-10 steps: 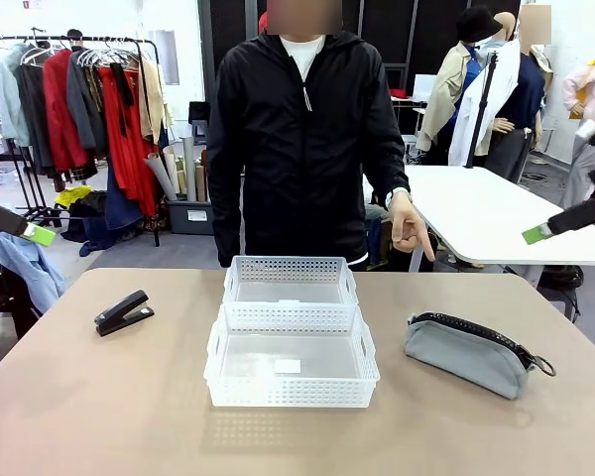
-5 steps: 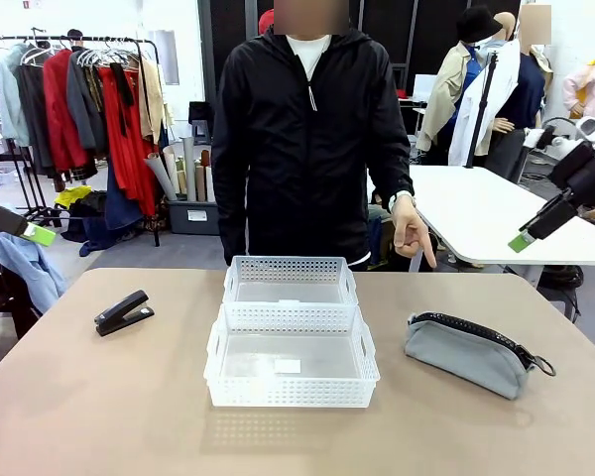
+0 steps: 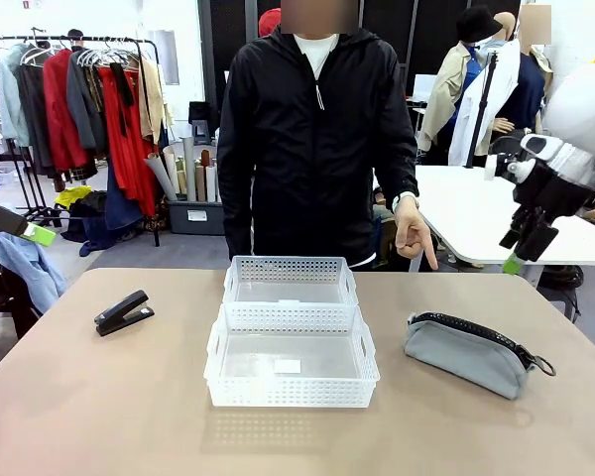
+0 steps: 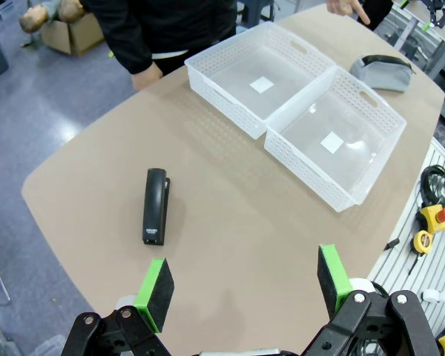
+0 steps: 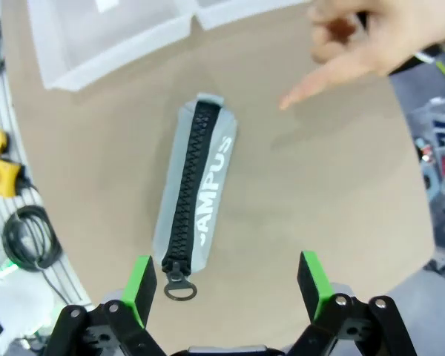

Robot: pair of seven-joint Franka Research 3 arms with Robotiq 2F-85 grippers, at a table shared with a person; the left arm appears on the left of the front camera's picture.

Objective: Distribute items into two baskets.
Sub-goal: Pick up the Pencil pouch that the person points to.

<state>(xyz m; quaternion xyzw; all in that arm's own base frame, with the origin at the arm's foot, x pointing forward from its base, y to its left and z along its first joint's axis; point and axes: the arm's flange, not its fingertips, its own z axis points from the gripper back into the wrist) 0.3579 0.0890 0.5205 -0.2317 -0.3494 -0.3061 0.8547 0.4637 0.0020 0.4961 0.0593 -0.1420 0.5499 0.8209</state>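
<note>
We see the grey pouch (image 5: 196,178), with black zipper and white letters, lying ahead between our released right fingers (image 5: 142,285); the left fingers (image 4: 154,293) are released too.

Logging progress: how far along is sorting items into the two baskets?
Done: nothing; the far basket and near basket are empty. In hand: nothing gripped; the right end effector hangs open above the grey pouch, toward which the person's hand points; the left end effector is open above the table near the stapler. Left: pouch and stapler both go into baskets.
</note>
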